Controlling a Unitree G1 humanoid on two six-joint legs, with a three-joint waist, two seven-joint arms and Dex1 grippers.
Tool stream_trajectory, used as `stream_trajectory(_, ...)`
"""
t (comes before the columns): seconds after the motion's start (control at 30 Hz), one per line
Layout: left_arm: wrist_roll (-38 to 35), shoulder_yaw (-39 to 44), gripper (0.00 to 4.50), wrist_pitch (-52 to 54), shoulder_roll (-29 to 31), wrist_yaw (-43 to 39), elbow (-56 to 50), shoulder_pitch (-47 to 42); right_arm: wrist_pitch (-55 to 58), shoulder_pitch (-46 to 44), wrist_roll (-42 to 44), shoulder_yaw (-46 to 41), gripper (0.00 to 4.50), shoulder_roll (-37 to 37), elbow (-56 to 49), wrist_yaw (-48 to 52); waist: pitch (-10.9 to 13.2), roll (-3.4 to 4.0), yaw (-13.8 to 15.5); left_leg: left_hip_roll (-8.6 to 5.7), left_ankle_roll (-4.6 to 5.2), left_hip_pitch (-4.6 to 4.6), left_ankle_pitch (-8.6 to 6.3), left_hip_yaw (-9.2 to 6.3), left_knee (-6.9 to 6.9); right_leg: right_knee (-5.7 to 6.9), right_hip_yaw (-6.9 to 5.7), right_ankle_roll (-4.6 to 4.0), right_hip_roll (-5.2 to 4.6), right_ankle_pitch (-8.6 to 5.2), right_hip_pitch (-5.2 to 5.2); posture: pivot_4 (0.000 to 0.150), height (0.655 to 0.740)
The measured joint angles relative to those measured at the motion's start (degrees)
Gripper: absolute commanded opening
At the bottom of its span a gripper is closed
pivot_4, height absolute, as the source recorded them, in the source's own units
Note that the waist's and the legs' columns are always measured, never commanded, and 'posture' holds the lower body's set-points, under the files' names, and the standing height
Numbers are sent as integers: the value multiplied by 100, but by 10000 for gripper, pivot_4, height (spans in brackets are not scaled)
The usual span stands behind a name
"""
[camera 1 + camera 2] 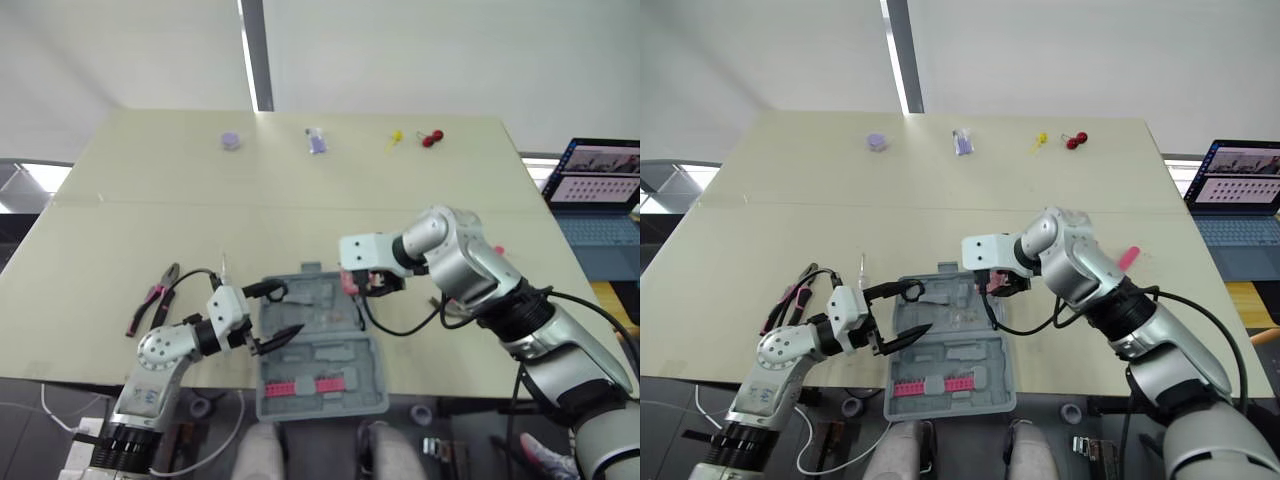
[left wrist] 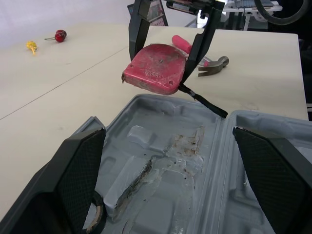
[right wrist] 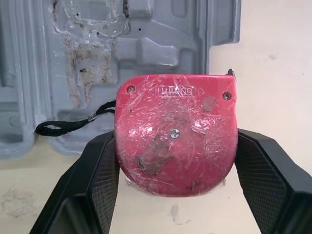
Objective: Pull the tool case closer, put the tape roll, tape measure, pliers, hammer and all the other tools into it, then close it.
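The grey tool case [image 1: 372, 398] lies open at the table's near edge. Its near half holds a pink bit strip [image 1: 305, 385]. My right gripper [image 1: 368, 283] is shut on the red tape measure [image 3: 175, 134], held just above the case's far right corner. The measure's black strap [image 3: 73, 122] trails onto the case. My left gripper [image 1: 290, 310] stands open over the case's left rim [image 2: 122, 117] with nothing between its fingers. Pliers [image 1: 150, 300] with pink handles lie on the table to the left. The hammer [image 2: 214, 62] with its pink handle lies beyond the case on the right.
A thin screwdriver [image 1: 861, 268] lies between the pliers and the case. At the table's far edge sit a purple disc [image 1: 231, 141], a small purple bottle [image 1: 315, 140], a yellow piece [image 1: 395, 138] and red cherries [image 1: 430, 139]. A laptop [image 1: 600, 190] stands off to the right.
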Motion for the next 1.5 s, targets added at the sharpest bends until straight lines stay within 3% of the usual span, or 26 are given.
stream_trajectory(1.5,78,90,45000,-51,-38,201,28,2,-1090,-62,-1079,405,29672,744,1248,-438,-2,-3,-97,-1,-5,0,1,6,-35,-26,-3,44,1,23,-4,1500,7400)
